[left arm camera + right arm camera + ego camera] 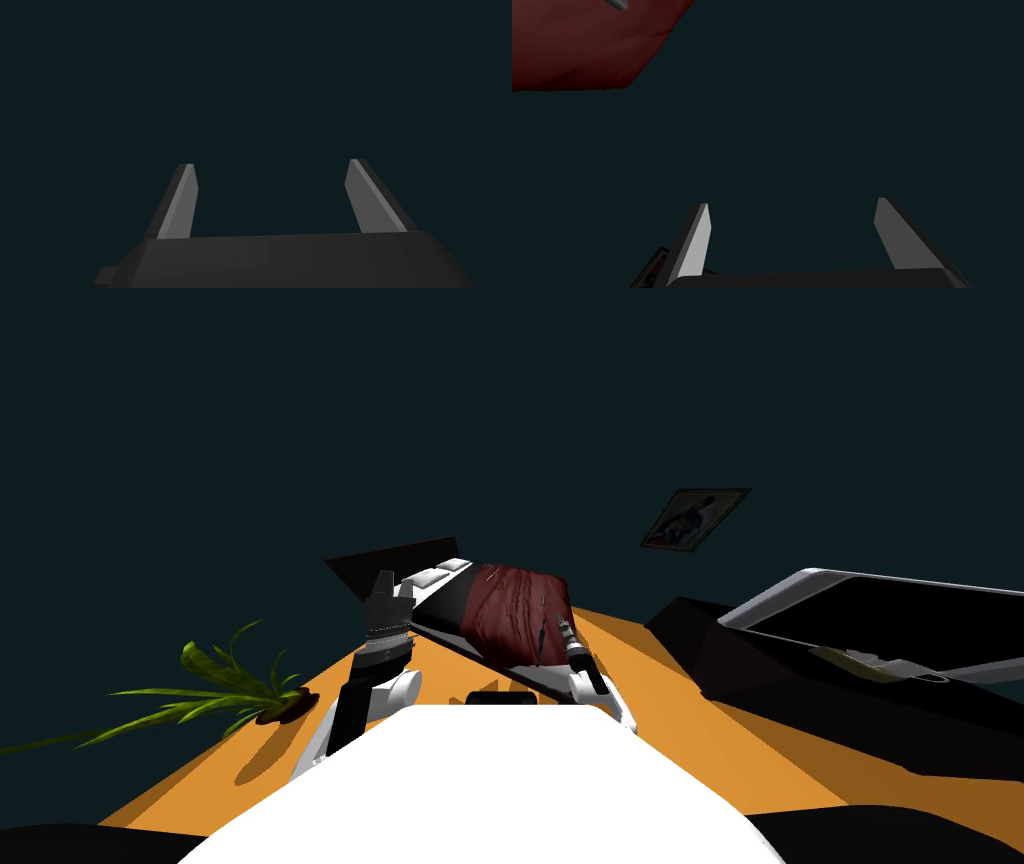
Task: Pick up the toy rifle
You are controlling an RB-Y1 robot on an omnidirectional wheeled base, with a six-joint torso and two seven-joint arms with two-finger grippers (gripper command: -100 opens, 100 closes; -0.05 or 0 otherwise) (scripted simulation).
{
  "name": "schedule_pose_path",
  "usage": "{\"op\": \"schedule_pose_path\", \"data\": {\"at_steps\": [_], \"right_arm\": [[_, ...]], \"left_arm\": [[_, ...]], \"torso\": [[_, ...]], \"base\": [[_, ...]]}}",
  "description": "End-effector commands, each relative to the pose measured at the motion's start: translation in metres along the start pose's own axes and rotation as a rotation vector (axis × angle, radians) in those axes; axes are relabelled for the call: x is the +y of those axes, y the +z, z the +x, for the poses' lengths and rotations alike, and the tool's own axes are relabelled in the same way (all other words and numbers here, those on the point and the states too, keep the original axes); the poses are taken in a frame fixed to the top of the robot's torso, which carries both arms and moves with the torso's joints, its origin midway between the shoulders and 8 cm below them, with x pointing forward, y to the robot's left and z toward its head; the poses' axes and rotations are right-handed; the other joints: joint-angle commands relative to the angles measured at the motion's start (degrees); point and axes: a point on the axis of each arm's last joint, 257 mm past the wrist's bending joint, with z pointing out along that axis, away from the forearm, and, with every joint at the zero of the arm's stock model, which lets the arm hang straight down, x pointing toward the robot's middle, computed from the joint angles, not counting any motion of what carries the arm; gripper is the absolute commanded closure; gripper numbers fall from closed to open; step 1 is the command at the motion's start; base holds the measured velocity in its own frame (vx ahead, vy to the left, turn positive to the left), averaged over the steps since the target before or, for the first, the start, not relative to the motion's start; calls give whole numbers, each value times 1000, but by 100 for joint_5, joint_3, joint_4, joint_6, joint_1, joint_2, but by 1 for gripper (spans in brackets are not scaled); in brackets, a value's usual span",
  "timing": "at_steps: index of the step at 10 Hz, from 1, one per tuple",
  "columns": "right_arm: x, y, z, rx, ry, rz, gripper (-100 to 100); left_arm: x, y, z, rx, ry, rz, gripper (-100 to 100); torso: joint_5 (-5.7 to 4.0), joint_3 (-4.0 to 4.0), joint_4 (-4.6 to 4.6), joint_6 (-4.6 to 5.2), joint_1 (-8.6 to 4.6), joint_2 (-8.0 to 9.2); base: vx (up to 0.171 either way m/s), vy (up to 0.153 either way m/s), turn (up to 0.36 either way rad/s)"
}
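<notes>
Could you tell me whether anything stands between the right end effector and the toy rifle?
Nothing visible does. The open right end effector points past the red blanket; a grey tip, probably the rifle's, lies on it off to one side, open space between.

- Wall point(500, 408): flat dark teal, no pattern.
- Floor point(670, 723): plain orange, crossed by darker shadow bands.
- Blanket point(510, 613): deep red with faint thin orange streaks.
- Pillows point(432, 578): white.
- Bed frame point(390, 560): black.
- Potted plant point(205, 691): bright green blades, dark brown pot.
- Picture frame point(693, 520): dark brownish border around a bluish image.
- Panel point(900, 618): black face, light grey rim.
- Left gripper point(271, 165): light grey fingers on a dark grey box.
- Right gripper point(792, 203): light grey fingers on a dark grey box.
- Rounded tip against the blanket, perhaps the toy rifle point(618, 4): mid grey.
</notes>
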Motion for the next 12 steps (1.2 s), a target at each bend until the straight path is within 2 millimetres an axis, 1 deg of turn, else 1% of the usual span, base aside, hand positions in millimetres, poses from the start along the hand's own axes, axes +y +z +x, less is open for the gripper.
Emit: {"op": "schedule_pose_path", "data": {"at_steps": [1, 2, 3, 4, 5, 6, 7, 8, 9, 10, 11, 12], "right_arm": [[-25, 0, 16, 41, -54, 63, -100], [-34, -2, 21, 52, -69, 79, -100], [-56, -4, 33, 87, -110, 129, -100], [-73, -6, 41, 117, -144, 169, -100], [-79, -8, 44, 127, -157, 180, -100], [-102, -13, 55, 167, -200, 230, -100], [-117, -16, 61, 196, -235, 263, -100], [-125, -20, 66, 209, -244, 277, -100], [-141, -25, 72, 244, -286, 312, -100], [-147, -28, 76, 252, -286, 323, -100], [-168, -36, 84, 296, -327, 367, -100], [-182, -42, 89, 328, -357, 399, -100]], "left_arm": [[0, 0, 0, 0, 0, 0, 0], [0, 0, 0, 0, 0, 0, 0], [0, 0, 0, 0, 0, 0, 0], [0, 0, 0, 0, 0, 0, 0], [0, 0, 0, 0, 0, 0, 0], [0, 0, 0, 0, 0, 0, 0], [0, 0, 0, 0, 0, 0, 0], [0, 0, 0, 0, 0, 0, 0], [0, 0, 0, 0, 0, 0, 0], [0, 0, 0, 0, 0, 0, 0], [0, 0, 0, 0, 0, 0, 0], [0, 0, 0, 0, 0, 0, 0]], "torso": [[0, 0, 0, 0, 0, 0], [1, -5, -2, -1, 8, -9], [2, -4, -2, 0, 11, -7], [3, -5, -2, 0, 13, -9], [3, -8, -3, 0, 11, -14], [2, -4, -2, 0, 6, -6], [2, -2, -1, 0, 8, -2], [3, -5, -1, 0, 11, -9], [2, -2, -1, 2, 5, -3], [1, -1, 0, 1, 4, -2], [1, 1, 0, 1, -1, 3], [1, 1, 1, 1, 1, 2]], "base": [[83, 54, 61], [69, 59, 24], [77, 63, 41], [94, 59, 58], [60, 42, 25], [55, 47, 40], [81, 62, 73], [63, 41, 19], [61, 37, 29], [44, 26, 17], [51, 38, 45], [75, 54, 56]]}}
